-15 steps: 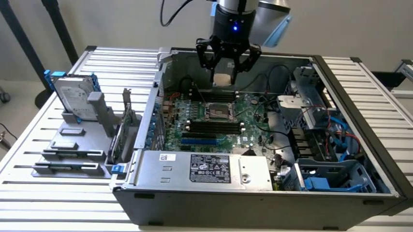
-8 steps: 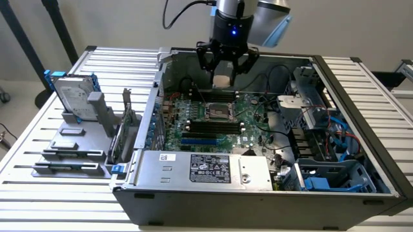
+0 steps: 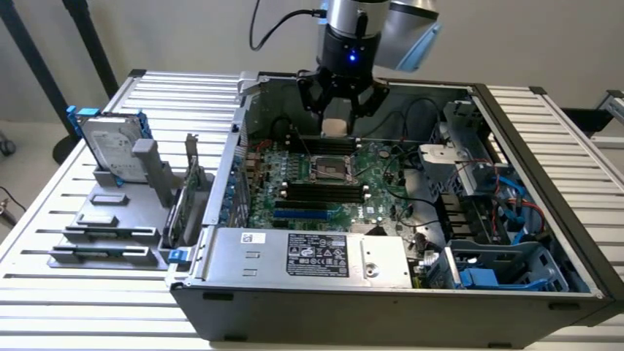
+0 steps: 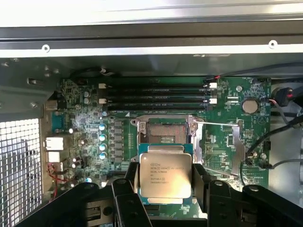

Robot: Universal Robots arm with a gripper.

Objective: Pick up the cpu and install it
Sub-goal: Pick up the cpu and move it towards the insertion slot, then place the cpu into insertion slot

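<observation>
- Gripper [image 3: 335, 118] hangs inside the open computer case [image 3: 390, 311], raised above the motherboard [image 3: 292, 208], with the arm reaching down from over the case's far edge.
- Black fingers [image 4: 201, 182] stand spread fairly wide, one on each side of the cpu [image 4: 164, 176], and press against two opposite edges of it; the chip is held between them.
- Cpu is carried flat, its dull silver lid with printed lettering turned up toward the wrist camera, and it is clear of the board beneath.
- Socket [image 4: 163, 133] lies open on the motherboard with its metal frame around it. In the wrist view the held chip overlaps one edge of the socket but is not seated in it.
- Long black memory slots [image 4: 156, 97] run in parallel rows just beside the socket, on the side away from the chip as the wrist view has it.
- Coin cell [image 4: 249, 106] sits on the board near one end of those slots.
- Power supply [image 3: 312, 256], a grey box with a printed label, lies along the case's near edge, toward the exterior view's left.
- Case stands on a slatted white table [image 3: 58, 300].
- Hard drive [image 3: 109, 150] with blue rails stands upright in a grey holder [image 3: 107, 234] on the table, beside the case's edge at the exterior view's left, well apart from the gripper.
</observation>
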